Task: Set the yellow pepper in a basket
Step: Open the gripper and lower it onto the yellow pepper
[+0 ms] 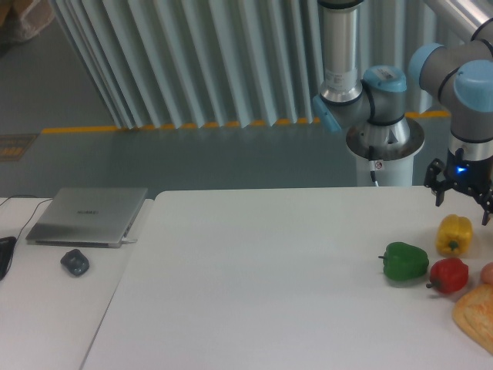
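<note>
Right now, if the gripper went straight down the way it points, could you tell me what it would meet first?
Most likely the red pepper, below the open gripper in the image; depth from this single view is uncertain.

1. One fixed camera is sitting in front of the surface [254,277], looking across it from above, at medium distance.
2. It is facing the arm base [384,142] and corrugated wall [192,62].
</note>
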Action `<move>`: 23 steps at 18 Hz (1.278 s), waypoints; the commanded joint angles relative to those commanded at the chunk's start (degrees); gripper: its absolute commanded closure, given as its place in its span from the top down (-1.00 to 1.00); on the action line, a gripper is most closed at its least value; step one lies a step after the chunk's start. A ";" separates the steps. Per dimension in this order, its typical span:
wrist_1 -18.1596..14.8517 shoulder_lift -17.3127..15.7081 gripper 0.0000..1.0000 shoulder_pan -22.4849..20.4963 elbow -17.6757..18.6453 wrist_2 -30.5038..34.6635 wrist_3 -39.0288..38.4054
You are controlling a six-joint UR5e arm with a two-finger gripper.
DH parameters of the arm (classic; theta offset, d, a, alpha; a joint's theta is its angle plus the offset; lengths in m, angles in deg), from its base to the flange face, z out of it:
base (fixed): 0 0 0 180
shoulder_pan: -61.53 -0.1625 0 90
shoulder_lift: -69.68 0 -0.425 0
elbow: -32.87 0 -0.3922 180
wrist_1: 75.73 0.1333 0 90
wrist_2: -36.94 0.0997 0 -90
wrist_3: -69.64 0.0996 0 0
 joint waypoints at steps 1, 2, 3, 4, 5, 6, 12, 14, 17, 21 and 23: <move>0.18 0.09 1.00 -0.53 0.71 0.17 -1.87; 0.18 0.09 1.00 -0.88 1.41 0.44 -2.41; 0.18 0.17 1.00 -1.23 1.76 0.44 -2.77; 0.26 0.17 1.00 -1.41 2.20 0.44 -2.86; 0.70 0.26 1.00 -1.50 2.56 0.44 -3.21; 1.75 0.52 1.00 -1.76 2.65 0.18 -4.43; 1.50 1.58 1.00 -1.24 3.00 -0.09 -8.30; 2.02 1.84 1.00 -0.98 4.49 -0.17 -9.44; 2.37 2.63 1.00 0.08 4.93 -0.09 -10.41; 2.46 4.13 1.00 2.19 5.20 0.53 -13.75; 2.46 4.22 1.00 2.19 5.20 0.62 -13.67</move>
